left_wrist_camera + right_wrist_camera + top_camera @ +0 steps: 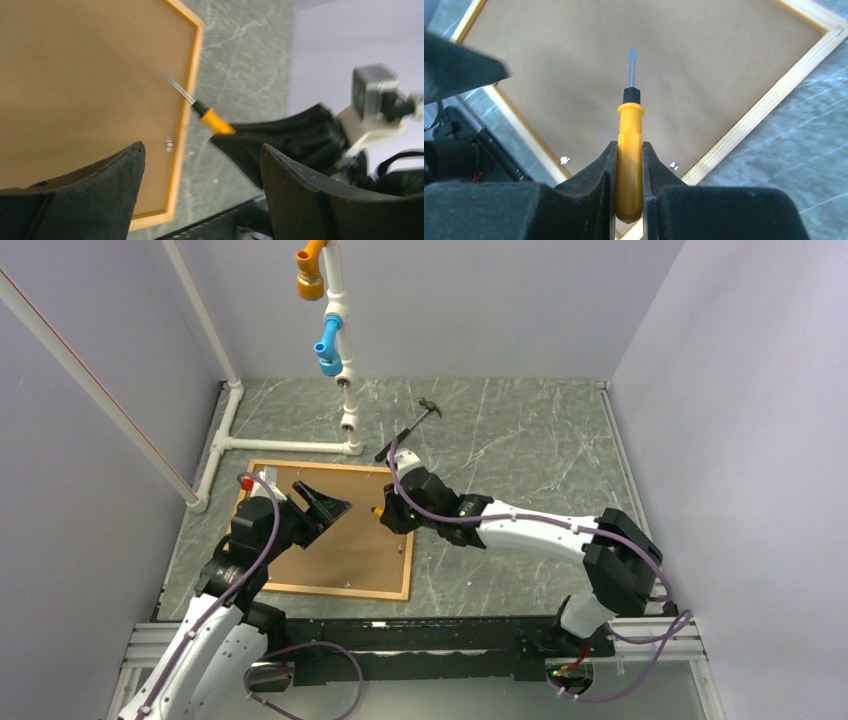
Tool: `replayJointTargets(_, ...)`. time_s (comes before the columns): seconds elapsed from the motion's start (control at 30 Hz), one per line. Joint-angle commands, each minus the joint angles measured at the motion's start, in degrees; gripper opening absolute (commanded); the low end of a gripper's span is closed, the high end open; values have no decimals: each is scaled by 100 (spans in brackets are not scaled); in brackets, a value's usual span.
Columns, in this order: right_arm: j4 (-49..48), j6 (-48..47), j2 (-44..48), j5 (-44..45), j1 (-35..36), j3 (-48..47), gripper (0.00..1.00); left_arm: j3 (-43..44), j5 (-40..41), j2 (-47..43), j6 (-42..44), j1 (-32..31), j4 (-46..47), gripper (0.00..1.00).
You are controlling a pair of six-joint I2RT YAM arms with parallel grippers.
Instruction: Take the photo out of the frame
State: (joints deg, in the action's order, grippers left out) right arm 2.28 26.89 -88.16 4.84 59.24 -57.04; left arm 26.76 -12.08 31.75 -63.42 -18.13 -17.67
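Observation:
The frame (340, 591), a thin orange border, lies face down on the table. It holds the photo, of which only the brown board back (345, 545) shows. My right gripper (392, 512) is shut on the handle of an orange screwdriver (630, 135). The screwdriver's flat tip points over the board (704, 65), inside the frame's right edge (186, 105). My left gripper (322, 505) is open and empty, hovering over the upper left part of the board (90, 75). Small metal clips (673, 166) sit along the frame's inner edge.
A white pipe structure (345, 425) with orange and blue fittings stands behind the frame and runs along its far and left sides. A hammer (410, 427) lies on the table behind the right gripper. Grey walls close in left, right and back.

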Motion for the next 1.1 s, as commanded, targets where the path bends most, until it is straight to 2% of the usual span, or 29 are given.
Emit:
replayJointTargets(0.0, 661, -167, -495, -122, -422, -795, 0, 414, 972, -195, 1698, 29, -1711, 85)
replayJointTargets(0.07, 962, -215, -830, -406, -593, -1306, 0, 411, 962, -200, 1924, 29, -1906, 81)
replayJointTargets(0.17, 1713, -238, -1427, -412, -668, -2089, 0, 290, 711, -252, 2171, 29, -1932, 76)
replayJointTargets(0.27, 2042, -179, -1832, -327, -668, -2580, 0, 206, 392, -248, 2408, 21, -1850, 74)
replayJointTargets(0.6, 2578, -144, -2617, -41, -687, -3642, 0, -303, -346, -64, 2092, -16, -1418, 53)
replayJointTargets(1.07, 2998, -187, -3269, 177, -890, -4550, 0, -488, 64, 283, 1790, -834, -1127, 50)
